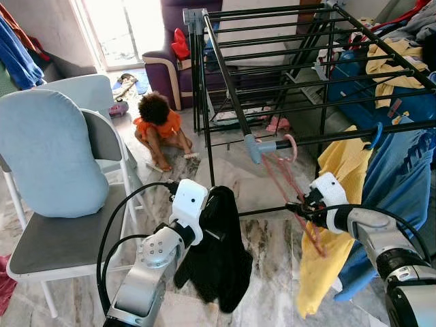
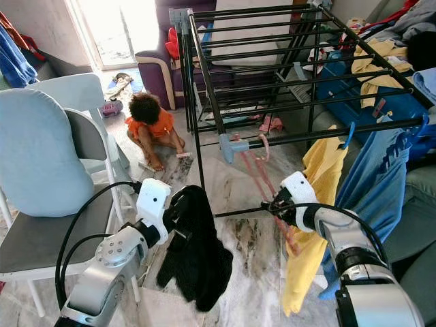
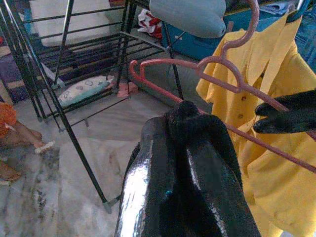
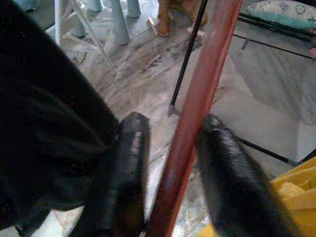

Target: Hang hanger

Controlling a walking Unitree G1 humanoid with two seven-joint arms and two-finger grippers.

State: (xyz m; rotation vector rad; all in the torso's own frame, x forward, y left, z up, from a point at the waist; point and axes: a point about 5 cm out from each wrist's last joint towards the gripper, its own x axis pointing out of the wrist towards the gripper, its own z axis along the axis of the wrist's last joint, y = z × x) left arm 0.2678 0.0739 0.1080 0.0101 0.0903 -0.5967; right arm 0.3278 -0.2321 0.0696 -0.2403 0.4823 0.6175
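Observation:
A pink hanger point(image 1: 289, 178) hooks over the front rail of the black drying rack point(image 1: 354, 133), next to the rail's grey corner joint point(image 1: 253, 146). Its body slants down in front of a yellow shirt point(image 1: 315, 262). My right gripper point(image 1: 298, 207) is open around the hanger's sloping upper arm. In the right wrist view the arm point(image 4: 197, 113) runs between the two black fingers point(image 4: 129, 163). My left gripper point(image 1: 212, 203) is shut on a black garment point(image 1: 221, 255) that hangs down toward the floor, just left of the hanger. In the left wrist view the hanger point(image 3: 197, 64) lies right ahead.
A child point(image 1: 158, 126) sits on the marble floor beyond the rack's left leg. A chair with a pale blue cushion point(image 1: 48, 157) stands at my left. A blue garment point(image 1: 398, 184) hangs on the rail at the right. A purple armchair point(image 1: 167, 61) is behind.

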